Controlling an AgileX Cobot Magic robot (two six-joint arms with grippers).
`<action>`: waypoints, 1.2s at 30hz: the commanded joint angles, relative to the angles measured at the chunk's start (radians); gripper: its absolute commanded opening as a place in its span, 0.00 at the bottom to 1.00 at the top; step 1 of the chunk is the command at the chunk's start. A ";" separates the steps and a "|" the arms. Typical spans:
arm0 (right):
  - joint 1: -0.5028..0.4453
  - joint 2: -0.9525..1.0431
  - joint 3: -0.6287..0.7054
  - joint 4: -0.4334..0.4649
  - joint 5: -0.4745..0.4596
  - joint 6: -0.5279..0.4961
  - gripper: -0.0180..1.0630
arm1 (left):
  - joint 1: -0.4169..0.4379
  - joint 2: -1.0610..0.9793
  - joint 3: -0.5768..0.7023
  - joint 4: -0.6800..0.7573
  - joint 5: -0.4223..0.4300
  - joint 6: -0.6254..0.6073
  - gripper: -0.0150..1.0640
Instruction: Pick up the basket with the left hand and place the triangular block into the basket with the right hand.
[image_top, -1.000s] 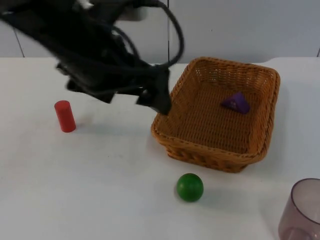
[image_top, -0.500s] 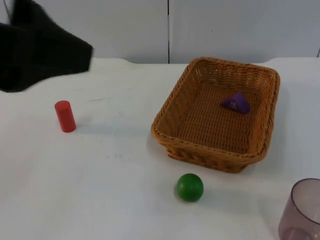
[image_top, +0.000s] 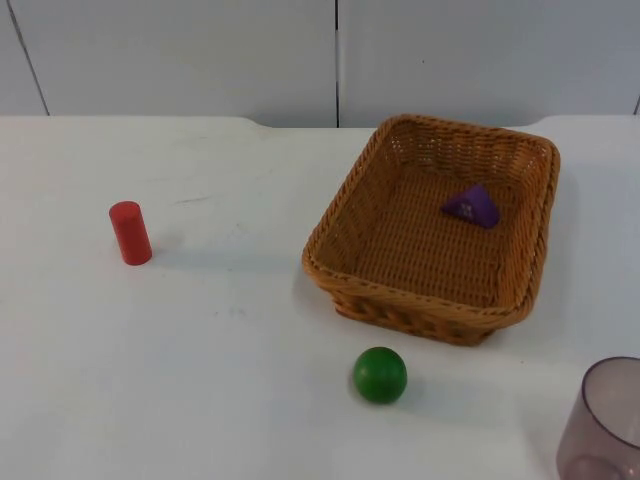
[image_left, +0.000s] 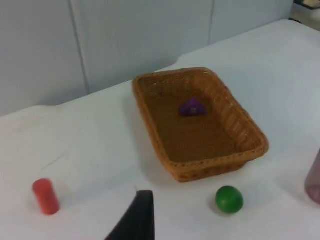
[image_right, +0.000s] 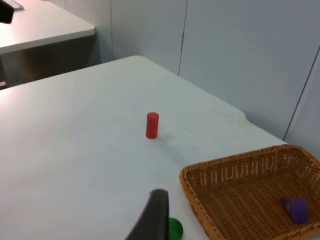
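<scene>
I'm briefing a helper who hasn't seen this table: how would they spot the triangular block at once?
Find the brown woven wicker basket on the white table. Inside it, on the basket floor towards the far right corner, lies the small purple triangular block. It is the only purple, pointed piece; the red cylinder and green ball sit outside on the table.

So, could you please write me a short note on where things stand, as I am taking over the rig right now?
Left hand: pulled back above the table, holding nothing, one fingertip in its wrist view.
Right hand: also back, waiting, holding nothing.
Basket: on the table, flat.
Purple triangular block: inside the basket, toward its far side.
Nearby: red cylinder upright to the left, green ball in front of the basket, translucent cup at the near right.
Done: block is in the basket.
Left: nothing obvious; basket is not held.
</scene>
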 joint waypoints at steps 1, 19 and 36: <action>-0.003 -0.055 0.005 0.005 0.062 -0.002 0.77 | -0.004 -0.070 0.002 0.087 0.060 -0.086 0.99; -0.003 -0.300 0.005 -0.017 0.442 0.070 0.77 | -0.004 -0.294 -0.005 0.264 0.401 -0.200 0.99; -0.003 -0.300 0.085 -0.120 0.438 0.192 0.77 | -0.004 -0.294 0.027 0.260 0.392 -0.232 0.99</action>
